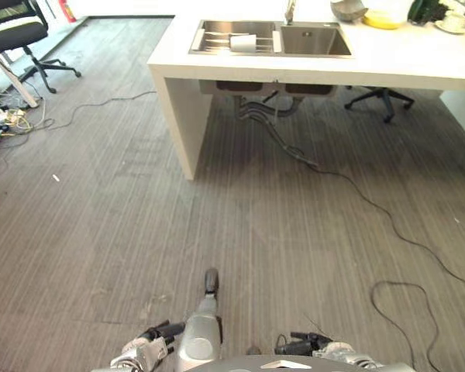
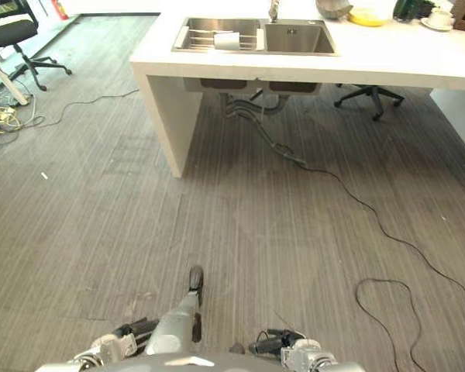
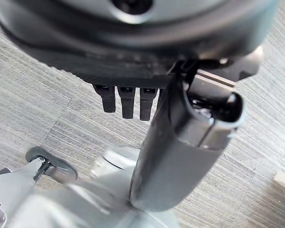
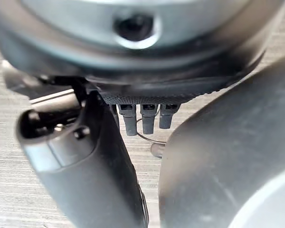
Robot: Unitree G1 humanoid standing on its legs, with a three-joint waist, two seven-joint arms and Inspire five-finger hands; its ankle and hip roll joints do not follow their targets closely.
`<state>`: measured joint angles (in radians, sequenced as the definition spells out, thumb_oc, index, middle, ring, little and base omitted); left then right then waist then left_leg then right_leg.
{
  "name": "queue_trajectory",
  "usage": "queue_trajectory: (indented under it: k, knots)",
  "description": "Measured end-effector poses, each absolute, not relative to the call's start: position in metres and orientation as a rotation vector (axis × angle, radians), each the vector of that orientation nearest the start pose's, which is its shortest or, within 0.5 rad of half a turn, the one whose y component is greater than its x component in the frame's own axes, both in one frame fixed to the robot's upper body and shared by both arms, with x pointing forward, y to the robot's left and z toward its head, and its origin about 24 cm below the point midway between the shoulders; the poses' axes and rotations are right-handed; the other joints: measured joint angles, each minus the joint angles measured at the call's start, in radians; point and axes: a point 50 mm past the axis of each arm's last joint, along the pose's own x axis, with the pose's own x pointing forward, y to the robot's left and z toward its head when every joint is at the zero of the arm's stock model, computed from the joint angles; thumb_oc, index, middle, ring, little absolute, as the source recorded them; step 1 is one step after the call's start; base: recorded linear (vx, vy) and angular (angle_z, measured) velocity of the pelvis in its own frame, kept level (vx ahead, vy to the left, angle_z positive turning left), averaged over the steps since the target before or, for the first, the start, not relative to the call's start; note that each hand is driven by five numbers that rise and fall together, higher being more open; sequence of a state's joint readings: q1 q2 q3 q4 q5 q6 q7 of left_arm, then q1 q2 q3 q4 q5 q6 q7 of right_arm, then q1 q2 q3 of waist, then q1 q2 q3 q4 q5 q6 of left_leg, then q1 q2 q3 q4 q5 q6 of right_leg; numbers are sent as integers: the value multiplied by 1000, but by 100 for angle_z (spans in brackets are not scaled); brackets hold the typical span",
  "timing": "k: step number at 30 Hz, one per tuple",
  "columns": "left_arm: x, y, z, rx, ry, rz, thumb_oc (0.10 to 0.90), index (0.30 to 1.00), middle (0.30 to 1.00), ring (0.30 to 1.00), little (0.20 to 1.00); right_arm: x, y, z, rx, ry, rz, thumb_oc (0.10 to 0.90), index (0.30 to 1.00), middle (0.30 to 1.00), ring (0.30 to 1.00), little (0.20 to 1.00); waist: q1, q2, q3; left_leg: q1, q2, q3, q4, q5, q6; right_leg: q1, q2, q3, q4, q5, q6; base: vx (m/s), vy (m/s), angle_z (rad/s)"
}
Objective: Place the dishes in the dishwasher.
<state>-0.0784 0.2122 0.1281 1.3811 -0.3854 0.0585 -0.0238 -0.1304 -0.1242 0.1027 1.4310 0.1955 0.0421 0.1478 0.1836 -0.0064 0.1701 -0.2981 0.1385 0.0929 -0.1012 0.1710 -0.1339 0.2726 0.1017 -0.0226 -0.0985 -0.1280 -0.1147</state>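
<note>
Bench: white rectangular bench (image 1: 418, 66), smooth, matt top
Sink: brushed steel double sink (image 1: 314, 40), dull sheen
Floor: grey-brown wood-grain floor (image 1: 124, 225), finely ribbed, matt
Fingers: dark plastic fingers (image 3: 127, 102), matt, ridged

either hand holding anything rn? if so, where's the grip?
Nothing held. Left hand and right hand hang over bare floor, fingers straight.

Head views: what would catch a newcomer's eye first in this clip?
The white counter at the far side, with a steel double sink set in it; a white cup rests on the rack in the sink's left basin. A yellow dish sits on the counter beyond the sink's right end. A black office chair stands far left, and a black cable trails across the grey floor. Each robot hand hangs low, left and right, fingers straight.
</note>
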Motion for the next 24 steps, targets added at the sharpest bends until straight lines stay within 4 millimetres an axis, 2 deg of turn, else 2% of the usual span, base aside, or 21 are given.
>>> queue_trajectory:
  k: [1,3,4,5,6,8,9,10,11,12,14,15,16,17,18,19,20,21,22,23,24]
  knots:
    - [74,237,-167,-258,1304,466,800,900,900,900,900,92,-187,-171,71,1346,9,800,900,900,900,900,15,1,-17,-1,-5,-8,15,3,6,17,-6,31,0,-19,13,520,202,-81]
    - [39,238,-171,-240,1407,528,800,900,900,900,900,87,-182,-173,81,1364,12,800,900,900,900,900,26,-45,-61,61,-58,4,27,24,49,85,-74,89,1,-61,113,384,151,-95]
    - [28,240,-171,-224,1432,556,800,900,900,900,900,79,-177,-175,92,1380,20,800,900,900,900,900,21,-72,-92,105,-92,-8,3,94,101,123,-103,96,8,-82,164,331,166,-38]
    - [32,248,-169,-203,1409,572,800,900,900,900,900,74,-167,-177,106,1387,34,800,900,900,900,900,5,-122,-104,121,-134,-9,8,128,125,134,-136,72,34,-89,178,332,168,4]
    - [43,254,-166,-170,1376,576,800,900,900,900,900,75,-158,-177,121,1372,51,800,900,900,900,900,-1,-152,-115,134,-150,-10,9,96,138,115,-149,53,88,-76,196,309,176,23]
    - [72,260,-161,-114,1288,586,800,900,900,900,900,83,-145,-176,115,1350,104,800,900,900,900,900,1,-161,-121,181,-145,-13,10,59,164,47,-155,44,295,-76,240,302,218,1]
    - [89,262,-157,-69,1242,578,800,900,900,900,900,90,-137,-174,96,1324,145,800,900,900,900,900,1,-151,-129,202,-149,-13,14,27,187,17,-157,41,340,-78,247,250,177,-7]
    - [107,262,-152,-8,1198,571,800,900,900,900,900,97,-133,-172,51,1295,197,800,900,900,900,900,-3,-157,-141,211,-151,-6,27,-3,180,-27,-154,44,422,-10,273,168,130,17]
    - [136,261,-142,60,1096,568,800,900,900,900,900,106,-128,-170,27,1254,228,800,900,900,900,900,-11,-157,-140,222,-157,-7,34,-11,178,-84,-162,38,559,24,301,180,140,36]
    - [168,260,-128,74,954,574,800,900,900,900,900,118,-125,-167,38,1216,219,800,900,900,900,900,-16,-150,-136,249,-165,-22,29,-33,200,-138,-176,20,688,34,331,263,228,36]
    - [204,254,-108,62,803,613,800,900,900,900,900,132,-124,-162,32,1165,213,800,900,900,900,900,-26,-144,-134,275,-175,-28,37,-74,213,-219,-185,30,808,30,330,274,233,14]
    - [223,254,-91,53,714,650,800,900,900,900,900,139,-126,-160,32,1131,192,800,900,900,900,900,-42,-131,-124,290,-177,-42,49,-96,222,-263,-188,24,858,67,311,281,200,41]
    - [245,248,-68,40,582,659,800,900,900,900,900,146,-128,-157,47,1093,160,800,900,900,900,900,-61,-112,-105,289,-168,-68,94,-131,230,-296,-169,5,933,204,272,316,144,55]
    - [267,236,-31,5,374,655,800,900,900,900,900,146,-135,-157,59,1077,115,800,900,900,900,900,-71,-80,-72,313,-143,-110,104,-167,269,-343,-152,-22,1018,237,282,228,86,53]
    - [278,230,0,-9,207,656,800,900,900,900,900,147,-142,-155,49,1060,98,800,900,900,900,900,-79,-40,-44,327,-109,-128,106,-181,248,-414,-137,-58,1084,114,249,398,38,36]
    - [284,226,22,-3,89,653,800,900,900,900,900,148,-149,-154,33,1045,89,800,900,900,900,900,-87,-7,-23,341,-79,-136,104,-178,231,-474,-126,-85,1079,19,214,423,0,20]
    - [289,228,36,13,9,660,800,900,900,900,900,154,-155,-151,9,1011,81,800,900,900,900,900,-94,5,-12,361,-74,-138,104,-163,210,-513,-133,-82,1017,-23,217,562,-22,13]
    - [291,233,47,32,-31,694,800,900,900,900,900,157,-163,-149,6,985,61,800,900,900,900,900,-129,22,-11,366,-74,-169,119,-233,235,-565,-132,-67,910,-52,229,493,-71,21]
    - [292,238,56,56,-64,720,800,900,900,900,900,159,-165,-148,12,973,52,800,900,900,900,900,-163,25,-7,364,-69,-186,135,-253,217,-572,-126,-48,734,-64,218,516,-89,59]
    - [298,250,82,151,-164,761,800,900,900,900,900,164,-165,-145,34,946,36,800,900,900,900,900,-193,0,-2,383,-59,-211,132,-282,172,-584,-134,-14,384,-28,250,530,-93,91]
    - [301,251,98,197,-217,753,800,900,900,900,900,161,-162,-147,21,955,47,800,900,900,900,900,-201,-27,-7,387,-57,-250,136,-298,141,-574,-136,32,211,3,275,461,-85,73]
